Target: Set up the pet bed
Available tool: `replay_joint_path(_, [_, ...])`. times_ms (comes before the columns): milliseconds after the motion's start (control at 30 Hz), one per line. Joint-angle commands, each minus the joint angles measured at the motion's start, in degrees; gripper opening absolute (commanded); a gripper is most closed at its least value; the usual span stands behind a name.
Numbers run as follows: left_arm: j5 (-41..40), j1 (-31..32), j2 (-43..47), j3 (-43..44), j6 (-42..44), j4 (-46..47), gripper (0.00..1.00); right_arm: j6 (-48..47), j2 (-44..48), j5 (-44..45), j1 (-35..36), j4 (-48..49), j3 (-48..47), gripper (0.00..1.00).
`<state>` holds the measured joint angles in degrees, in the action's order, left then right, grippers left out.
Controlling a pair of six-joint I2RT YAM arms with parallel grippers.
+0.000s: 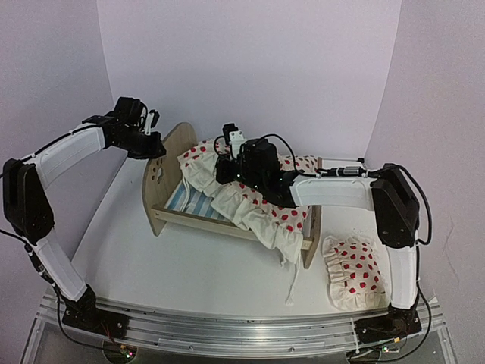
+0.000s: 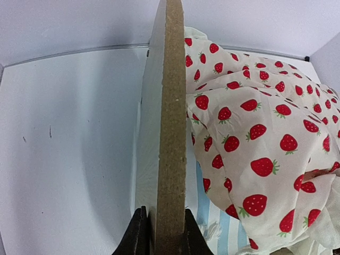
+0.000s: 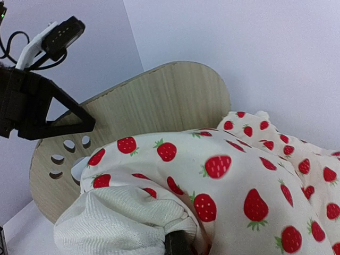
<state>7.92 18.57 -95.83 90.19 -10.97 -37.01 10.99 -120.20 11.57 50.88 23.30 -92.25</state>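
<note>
Plywood frame: a small, light plywood pet bed (image 1: pixel 220 221) stands mid-scene on the white worktop (image 1: pixel 136 258), between the two arms. Its rounded headboard (image 1: pixel 161 178) with the paw-print cutout is towards the left arm, and the lower footboard (image 1: pixel 311 243) is towards the right.
Bedding: a blue-and-white striped mattress (image 1: pixel 189 201) lies in the frame. A cream ruffled blanket printed with red strawberries (image 1: pixel 254 212) is heaped over it and spills over the near rail. A matching cream strawberry-print pillow (image 1: pixel 352 273) lies on the worktop beside the footboard.
Left pincer (image 2: pixel 162 234): clamped on the top edge of the headboard, one finger on each face.
Right pincer (image 1: pixel 227 171): jaws together over the headboard end of the bed. Blanket cloth is bunched round the tip, so it looks pinched on a fold.
Frame handling: probably light and stiff. The thin board has a raw, rough edge that should give a sure grip. Being light, it may well slide or tip on the smooth worktop if pulled sideways. The headboard's top edge and the side rail look like the best holds, and the joints could be weak.
Bedding handling: soft and limp. The ruffles and loose ties may snag.
Writing: none can be read, and no brand or label shows.
</note>
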Motion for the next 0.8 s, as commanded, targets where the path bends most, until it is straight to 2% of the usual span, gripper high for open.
replay_joint_path(0, [5.2, 4.4, 3.3, -5.4, -22.2, 11.1, 0.0, 3.5, -1.0, -2.8, -2.0, 0.1, -3.6, 0.0])
replay_joint_path(67, [5.7, 5.1, 3.7, -8.0, -21.6, 12.3, 0.05, 3.3, -0.4, -3.2, -2.0, 0.1, -3.6, 0.0])
replay_joint_path(233, [2.9, 4.5, 7.2, -8.8, -11.7, 14.7, 0.55, 4.1, 1.8, -5.3, -2.0, 0.2, -3.6, 0.0])
replay_joint_path(300, [-0.2, 4.0, 10.4, -9.0, -5.1, 16.9, 0.66, 4.3, 2.7, -5.2, -2.1, 0.3, -3.3, 0.0])
replay_joint_path(333, [-1.9, 3.5, 12.9, -9.4, -1.0, 18.7, 0.69, 4.5, 3.0, -5.1, -2.1, 0.5, -3.1, 0.0])
replay_joint_path(433, [-1.7, 2.9, 21.6, -13.7, 13.9, 25.5, 0.7, 5.7, 3.1, -5.7, -2.1, 0.9, -2.9, 0.0])
replay_joint_path(467, [1.1, 3.2, 25.9, -16.5, 19.5, 28.3, 0.67, 6.5, 3.0, -5.8, -2.1, 1.0, -2.8, 0.0])
replay_joint_path(533, [9.6, 5.0, 34.0, -25.5, 25.4, 29.5, 0.56, 7.8, 3.0, -5.9, -2.0, 1.4, -2.6, 0.0])
replay_joint_path(633, [13.7, 9.4, 41.0, -34.8, 22.2, 23.1, 0.43, 8.9, 3.8, -6.9, -2.1, 1.7, -1.8, 0.0])
replay_joint_path(700, [15.4, 10.8, 41.8, -41.0, 18.6, 22.3, 0.4, 9.5, 4.4, -7.4, -2.1, 1.8, -0.8, 0.0])
replay_joint_path(767, [15.9, 11.8, 41.3, -46.1, 17.1, 27.5, 0.42, 9.9, 5.1, -8.1, -2.1, 1.9, 0.1, 0.0])
